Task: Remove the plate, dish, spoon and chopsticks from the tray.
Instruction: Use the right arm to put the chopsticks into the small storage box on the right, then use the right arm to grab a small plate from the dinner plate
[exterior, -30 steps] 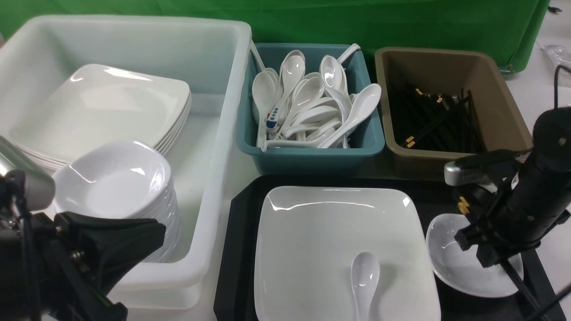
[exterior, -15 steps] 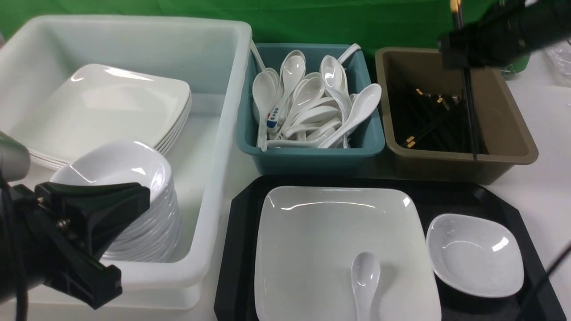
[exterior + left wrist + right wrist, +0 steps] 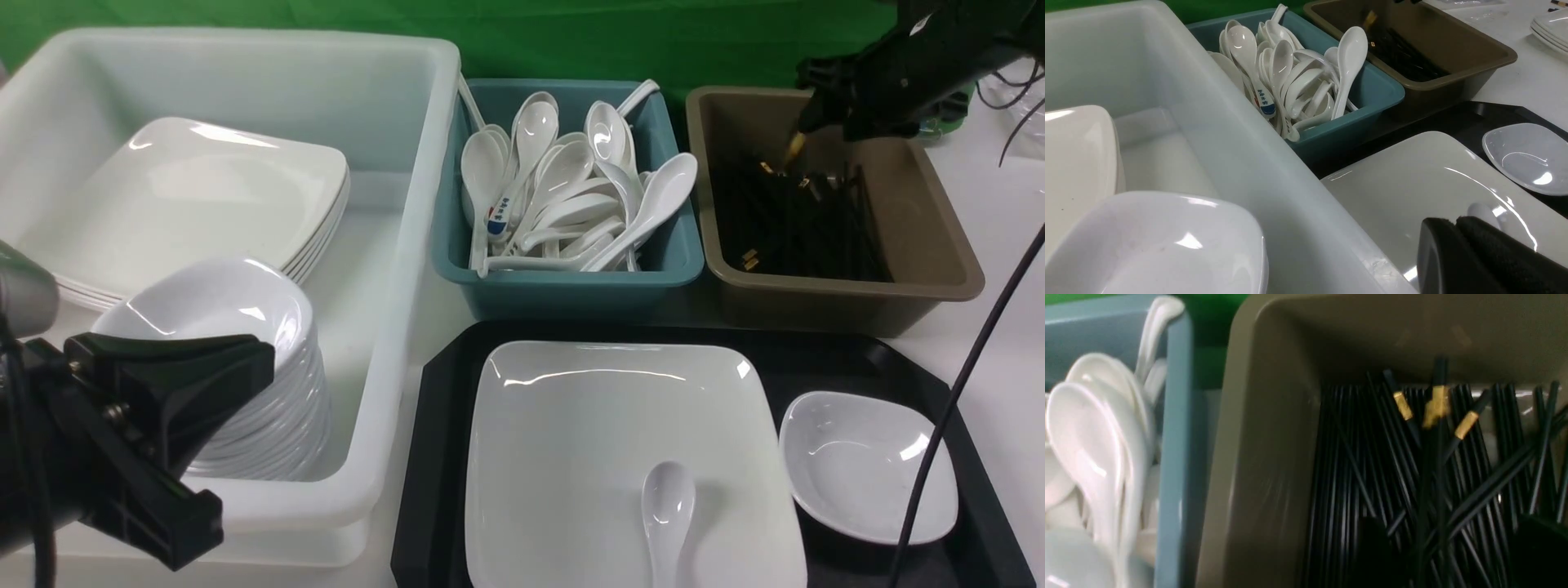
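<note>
Landmark = tray (image 3: 433, 457). Nearest, L of tray, L gripper (image 3: 1447, 220) is hanging over the white tub (image 3: 408, 204), jaws together, nothing held. On tray: plate (image 3: 604, 408) is lying flat w/ spoon (image 3: 668, 518) resting on it; dish (image 3: 869, 465) is sitting just R of plate, touching or nearly. Beyond tray, R side, R gripper (image 3: 841, 94) is standing over the brown tub (image 3: 837, 290), jaws apart; chopsticks (image 3: 1435, 406) are dropping in between them, prob.

Risks: sticks could be catching on a finger or landing crooked atop the pile if the arm's pulling off too fast; spoon could be sliding if plate's being lifted first; the cable (image 3: 931, 457) crossing above dish could be snagging.

Edges/room: plate is leaving only a thin strip near the tray's L rim, white tub wall standing close by; teal tub (image 3: 571, 286) is hugging the far rim, so approx. open space is lying R of tray.
</note>
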`<state>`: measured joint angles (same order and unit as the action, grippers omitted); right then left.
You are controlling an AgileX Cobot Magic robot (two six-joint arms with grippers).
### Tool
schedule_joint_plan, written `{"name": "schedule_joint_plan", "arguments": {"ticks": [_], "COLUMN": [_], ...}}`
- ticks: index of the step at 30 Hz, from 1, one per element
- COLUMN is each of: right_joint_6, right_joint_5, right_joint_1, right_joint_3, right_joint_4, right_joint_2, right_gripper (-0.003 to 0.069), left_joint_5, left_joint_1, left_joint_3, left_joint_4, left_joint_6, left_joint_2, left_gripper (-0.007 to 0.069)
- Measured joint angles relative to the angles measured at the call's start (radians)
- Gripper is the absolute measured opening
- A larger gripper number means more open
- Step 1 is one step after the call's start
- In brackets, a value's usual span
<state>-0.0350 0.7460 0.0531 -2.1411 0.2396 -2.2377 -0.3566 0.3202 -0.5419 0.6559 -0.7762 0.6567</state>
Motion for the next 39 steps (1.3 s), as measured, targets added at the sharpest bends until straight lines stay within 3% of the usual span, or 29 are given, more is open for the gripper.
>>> {"name": "schedule_joint_plan", "arguments": {"ticks": [2,4,6,7,8,11,15,20,22,25,31,39], "right_joint_6": [-0.015,-0.034,-0.074,-0.085,-0.116,-0.144,-0.209,-0.262,-0.291,-0.312,-0.323,-0.384], "right_joint_5": [0.064,0.116,0.196,0.215,0.294,0.384,0.382,0.376,0.293,0.174,0.022,-0.127], "right_joint_1": [0.001,0.001,0.005,0.006,0.02,0.089,0.212,0.319,0.364,0.382,0.388,0.388], "right_joint_3": [-0.001,-0.001,-0.001,-0.001,0.001,0.076,0.347,0.683,0.923,1.097,1.264,1.307], "right_joint_4": [-0.007,-0.018,-0.038,-0.041,-0.076,-0.192,-0.344,-0.368,-0.374,-0.378,-0.372,-0.379], "right_joint_2": [0.039,0.073,0.13,0.136,0.184,0.292,0.471,0.627,0.713,0.742,0.726,0.647], "right_gripper": [0.0523,0.0486,0.038,0.0367,0.0267,0.0173,0.0211,0.0265,0.0314,0.038,0.0506,0.0515], "left_joint_5": [0.0,0.0,0.0,0.0,-0.005,-0.016,-0.04,-0.053,-0.063,-0.076,-0.079,-0.083], "left_joint_1": [0.0,0.0,0.0,0.0,0.0,0.0,0.0,0.0,0.0,0.0,0.0,0.0], "left_joint_3": [0.0,0.0,0.0,0.0,0.0,0.0,0.0,0.0,0.0,0.0,0.0,0.0], "left_joint_4": [0.0,0.0,0.0,0.0,0.0,0.0,0.0,-0.001,-0.001,0.01,0.02,0.021], "left_joint_6": [-0.003,-0.003,-0.003,-0.003,-0.003,-0.003,-0.003,-0.003,-0.003,-0.003,-0.003,-0.004], "left_joint_2": [0.0,0.0,0.0,0.0,0.0,0.0,0.0,0.0,0.0,0.0,0.0,0.0], "left_gripper": [0.0018,0.0018,0.0018,0.0018,0.0018,0.0018,0.0018,0.0018,0.0018,0.0018,0.0018,0.0018]}}
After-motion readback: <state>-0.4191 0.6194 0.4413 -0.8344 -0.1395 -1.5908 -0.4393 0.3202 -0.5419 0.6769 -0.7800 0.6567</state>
